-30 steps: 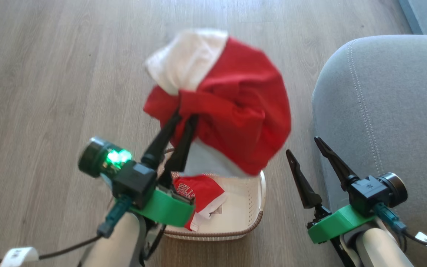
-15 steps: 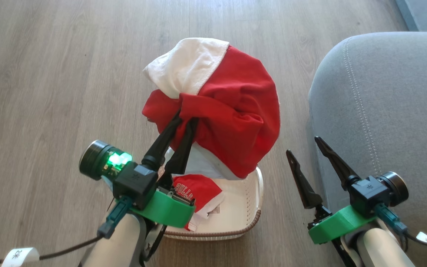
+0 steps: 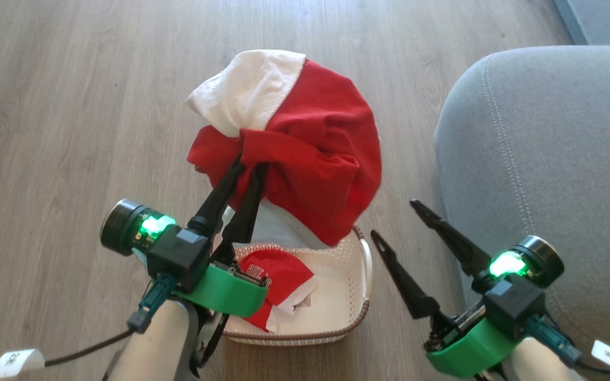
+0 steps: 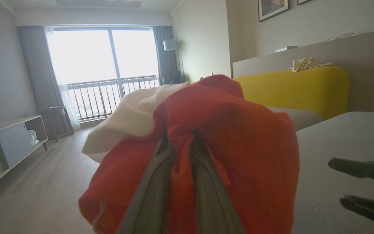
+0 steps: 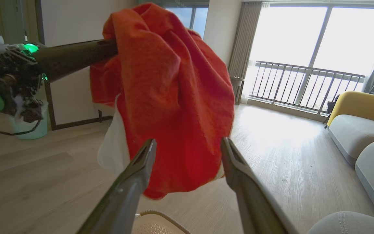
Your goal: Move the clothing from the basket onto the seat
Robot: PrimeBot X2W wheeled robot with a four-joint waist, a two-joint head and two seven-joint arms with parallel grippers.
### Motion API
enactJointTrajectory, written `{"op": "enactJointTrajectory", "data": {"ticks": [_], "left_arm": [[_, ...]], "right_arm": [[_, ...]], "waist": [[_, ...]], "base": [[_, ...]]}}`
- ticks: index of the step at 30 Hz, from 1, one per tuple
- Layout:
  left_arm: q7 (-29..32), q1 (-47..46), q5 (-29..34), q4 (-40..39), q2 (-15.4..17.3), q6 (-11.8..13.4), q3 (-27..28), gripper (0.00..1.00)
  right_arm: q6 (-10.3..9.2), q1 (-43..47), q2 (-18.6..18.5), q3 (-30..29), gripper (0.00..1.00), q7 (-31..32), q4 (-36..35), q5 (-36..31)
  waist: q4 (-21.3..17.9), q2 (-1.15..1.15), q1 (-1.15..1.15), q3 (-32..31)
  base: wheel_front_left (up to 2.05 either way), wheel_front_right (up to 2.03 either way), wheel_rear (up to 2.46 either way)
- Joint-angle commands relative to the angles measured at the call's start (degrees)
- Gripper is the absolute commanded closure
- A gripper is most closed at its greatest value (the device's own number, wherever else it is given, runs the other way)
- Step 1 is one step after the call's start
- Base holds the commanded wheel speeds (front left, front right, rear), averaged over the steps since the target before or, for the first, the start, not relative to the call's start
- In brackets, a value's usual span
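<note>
Pinched shut in left gripper: bunched red garment w/ white panel, hanging above basket, not on seat. Lying in basket: second red garment, white lettering "BULLS" partly readable (sticker beside it too small to read). Spread wide & empty btwn basket and seat: right gripper, near hanging fabric.

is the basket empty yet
Not empty. A red garment with white trim lies inside the basket, and the left tool holds a second red and white garment lifted above it.
</note>
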Motion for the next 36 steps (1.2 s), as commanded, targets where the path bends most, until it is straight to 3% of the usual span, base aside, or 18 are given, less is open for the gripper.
{"op": "enactJointTrajectory", "data": {"ticks": [1, 16, 36], "left_arm": [[-0.3, -3.2, 0.4, -2.0, -0.3, -0.4, 2.4, 1.0], [-0.3, -4.4, -0.4, -1.3, -0.3, -2.8, -3.8, 1.0], [-0.3, -4.2, -0.7, 2.1, -0.3, -5.6, -15.3, 1.0]], "right_arm": [[-0.02, -0.9, -1.0, 1.2, 0.0, 0.0, -2.4, 0.1], [-0.02, -5.0, -0.9, 4.3, 0.0, 0.0, -0.7, -0.8], [-0.02, -7.8, 2.2, 2.2, 0.0, 0.0, 3.0, -2.4]], "waist": [[0.0, 0.0, 0.0, 0.2], [1.4, 0.0, 0.0, 2.1], [3.7, 0.0, 0.0, 2.2]], "base": [[0.0, 0.0, 0.0], [0.0, 0.0, 0.0], [0.0, 0.0, 0.0]]}}
